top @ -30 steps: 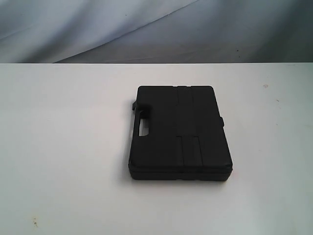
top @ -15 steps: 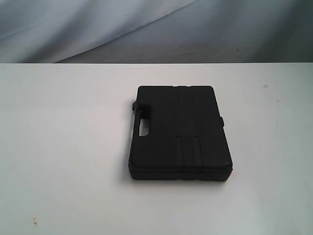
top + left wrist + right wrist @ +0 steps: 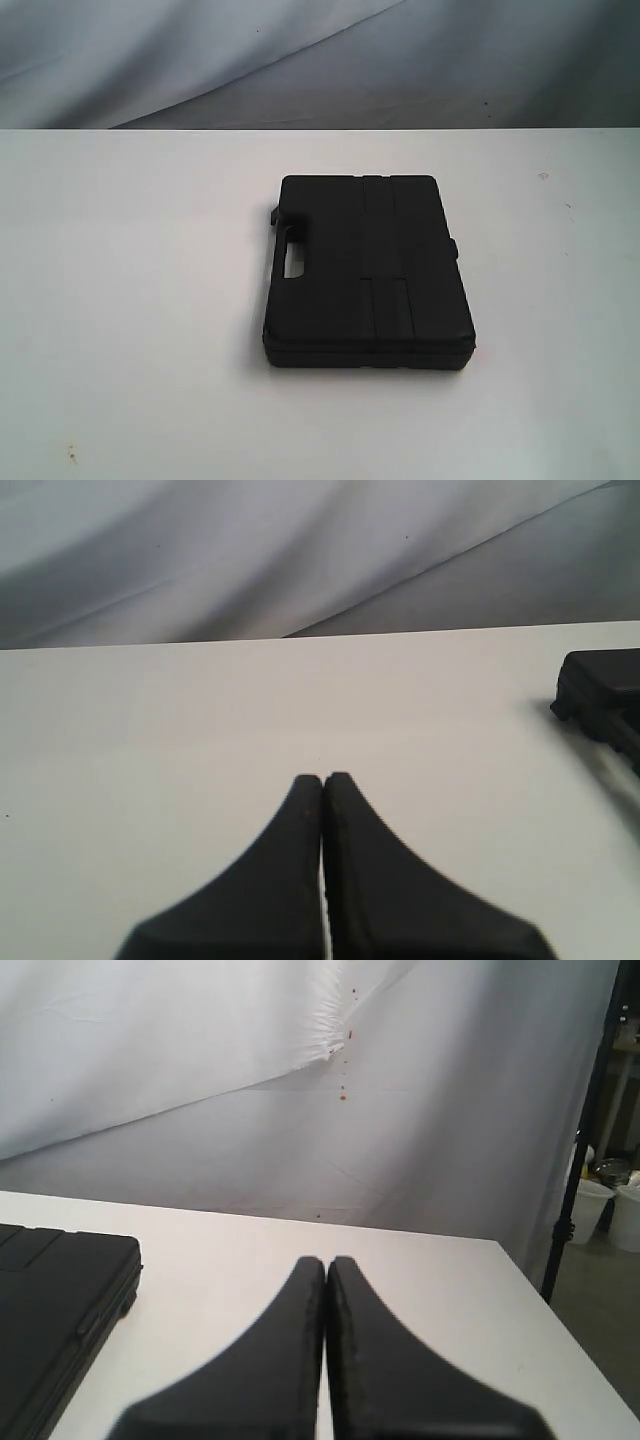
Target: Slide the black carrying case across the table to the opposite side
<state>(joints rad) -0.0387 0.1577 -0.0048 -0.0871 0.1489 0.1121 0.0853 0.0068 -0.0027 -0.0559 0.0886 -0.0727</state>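
A black carrying case point(image 3: 365, 272) lies flat on the white table point(image 3: 130, 300), a little right of centre, its handle cut-out facing left. Neither arm shows in the exterior view. In the left wrist view my left gripper point(image 3: 324, 777) is shut with nothing between its fingers, hovering over bare table, and a corner of the case point(image 3: 605, 695) appears off to one side. My right gripper point(image 3: 326, 1260) is likewise shut and empty, with the case point(image 3: 55, 1305) lying apart from it on the table point(image 3: 420, 1270).
A creased white cloth backdrop point(image 3: 300, 60) hangs behind the table's far edge. In the right wrist view the table's side edge point(image 3: 560, 1355) drops off to a floor with a dark stand pole point(image 3: 585, 1130) and white buckets point(image 3: 612, 1210).
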